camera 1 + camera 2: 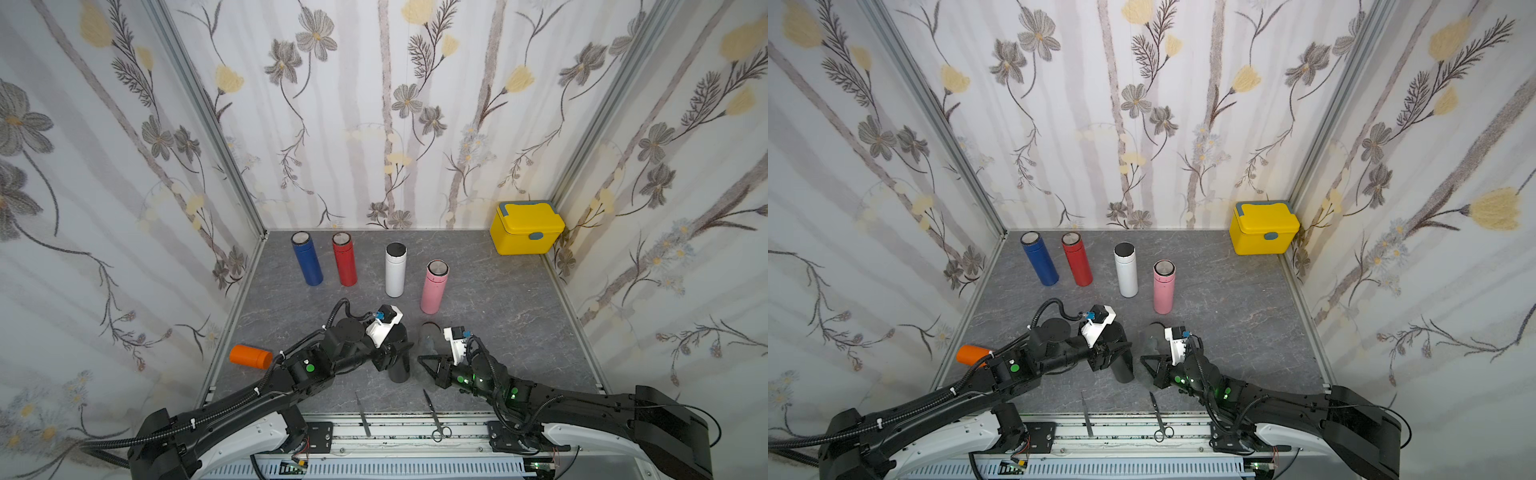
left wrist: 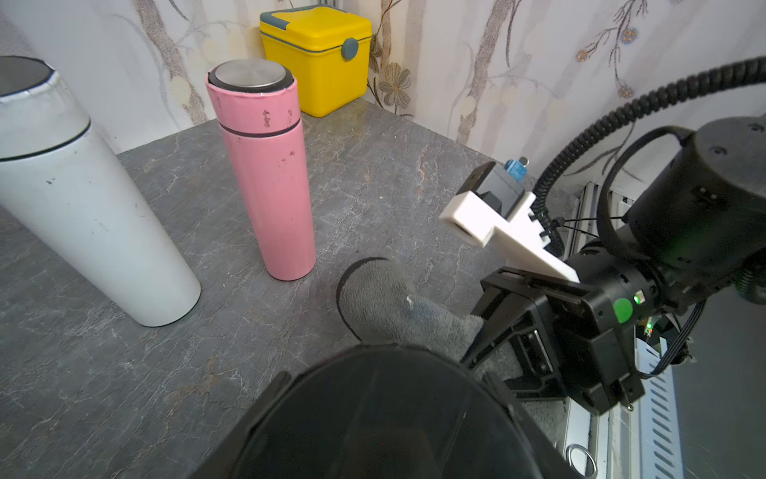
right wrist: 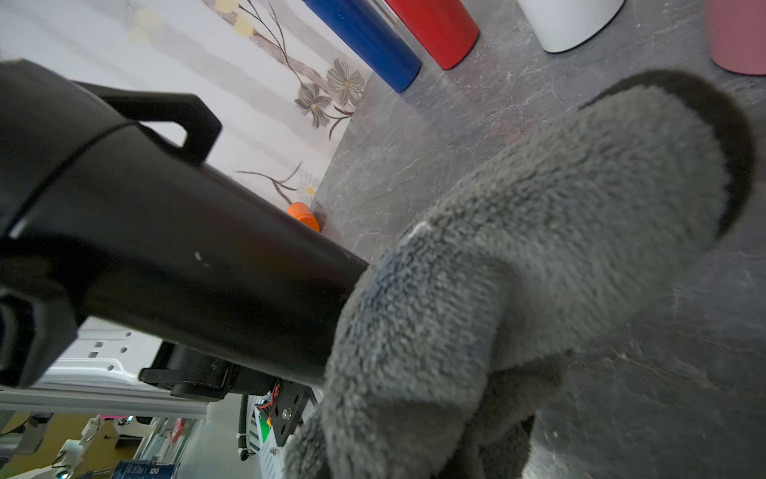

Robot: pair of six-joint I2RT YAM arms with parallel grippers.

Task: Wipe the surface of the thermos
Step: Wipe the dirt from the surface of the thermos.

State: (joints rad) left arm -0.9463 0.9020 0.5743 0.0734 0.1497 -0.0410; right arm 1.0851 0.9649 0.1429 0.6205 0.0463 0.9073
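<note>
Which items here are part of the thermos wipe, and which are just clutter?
In use: black thermos, grey cloth.
Lying about: blue thermos, red thermos, white thermos, pink thermos, yellow box, orange canister, scissors, thin metal tool.

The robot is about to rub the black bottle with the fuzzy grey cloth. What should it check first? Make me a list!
1. Left gripper holds the black thermos: ok, shut on it.
2. Right gripper holds the grey cloth: ok.
3. Cloth meets the thermos: ok, they look touching in the right wrist view.
4. Pink thermos stands apart from the cloth: ok.
5. Thermos base resting on the table: cannot tell.
</note>
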